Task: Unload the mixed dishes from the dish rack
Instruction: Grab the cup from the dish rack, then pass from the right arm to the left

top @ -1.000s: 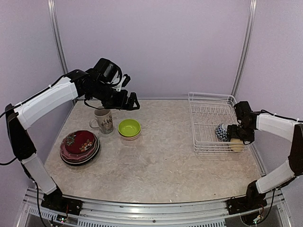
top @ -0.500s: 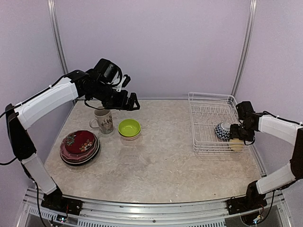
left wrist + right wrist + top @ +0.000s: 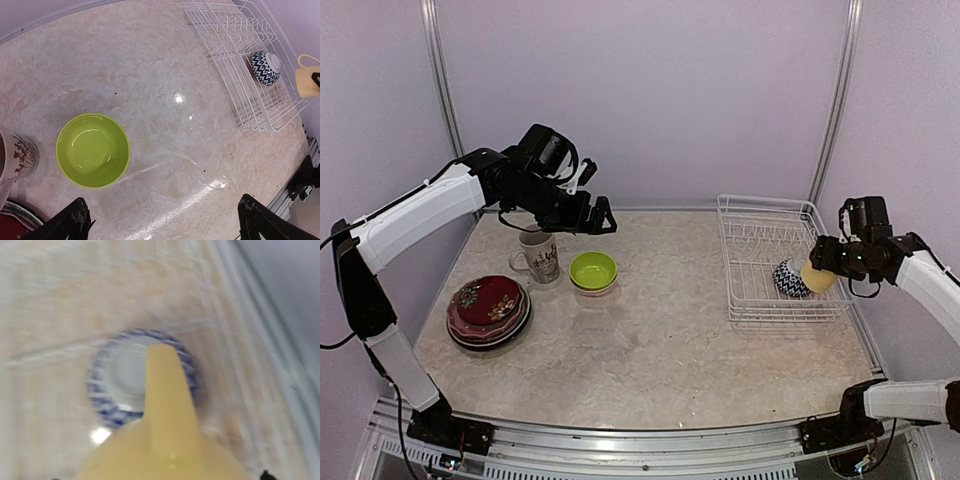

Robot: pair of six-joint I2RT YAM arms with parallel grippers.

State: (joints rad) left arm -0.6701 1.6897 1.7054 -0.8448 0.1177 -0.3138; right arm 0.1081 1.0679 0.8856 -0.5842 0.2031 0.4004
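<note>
- One pale-yellow mug (image 3: 817, 276) sits in the grasp of the right gripper (image 3: 832, 263), held above the right end of the dish rack (image 3: 760, 232), level with its outer rim or just over it.
- From the left wrist camera, the mug (image 3: 306, 82) shows beside the rack's far long side, handle uppermost, with a black fingertip against its edge.
- Right wrist view is blurred; the mug (image 3: 165, 440) fills the lower part, its handle pointing away over a blue-and-white patterned bowl (image 3: 135, 375) below.
- That patterned bowl (image 3: 788, 279) lies inside the rack, upside down with its pale foot ring showing, just beside the held mug; I cannot tell whether they touch.
- No other dish shows in the white wire rack (image 3: 235, 40), only its rows of upright prongs.
- On the marbled table (image 3: 660, 340), well apart from the rack, a lime-green bowl (image 3: 593, 271) stands upright.
- Just to its left is a beige patterned mug (image 3: 539, 257), near but not touching.
- Nearer the left arm's base lies a stack of plates (image 3: 487, 310), a red floral one on top.
- Left gripper (image 3: 592, 218) hangs above the beige mug and green bowl (image 3: 93, 150), its fingers (image 3: 75, 225) spread wide and holding nothing.
</note>
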